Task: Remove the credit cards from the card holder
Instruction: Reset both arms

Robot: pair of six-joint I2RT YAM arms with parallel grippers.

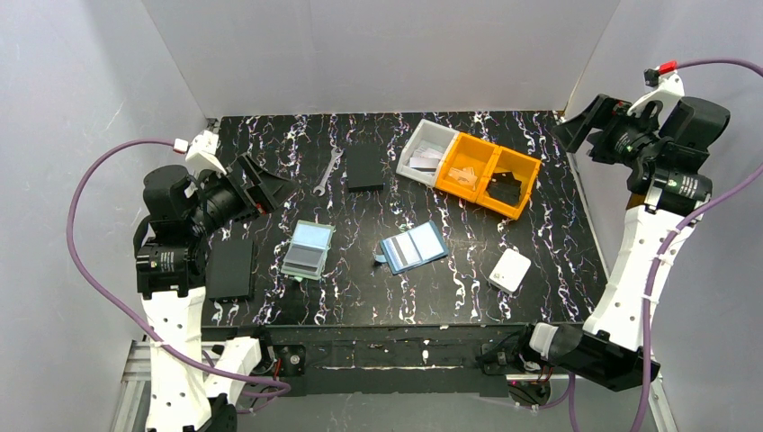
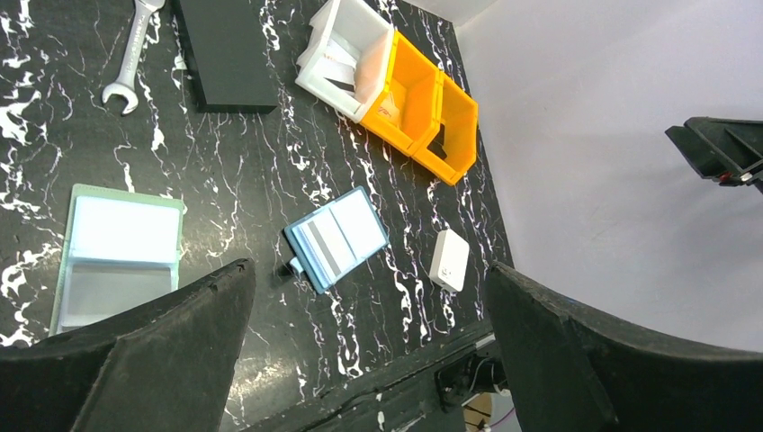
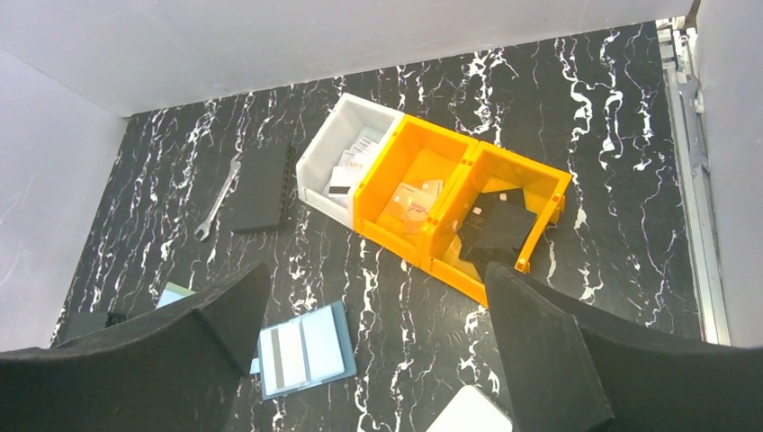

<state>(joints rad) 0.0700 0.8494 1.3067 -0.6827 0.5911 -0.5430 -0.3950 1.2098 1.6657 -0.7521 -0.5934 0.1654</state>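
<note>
Card holder (image 1: 412,246) lay open mid-table. Left gripper (image 2: 371,274), right gripper (image 3: 378,270) both gaped wide, empty. Best bet was pinning one flap, sliding cards (image 2: 326,245) out flat.

Black marbled surface (image 1: 549,225), white veins, pale grey walls around. Far side: three bins touching in a slanted row. White bin (image 3: 319,187) on left end, pale cards or slips inside. Middle orange bin (image 3: 389,236), few pale cards. End orange bin (image 3: 463,274), flat black piece in it. Left of bins, flat black rectangle (image 1: 365,167), silver wrench (image 1: 329,172) just beside it. Second black rectangle (image 1: 230,267) at near left edge. White rounded box (image 1: 509,269) lying alone, near right.
</note>
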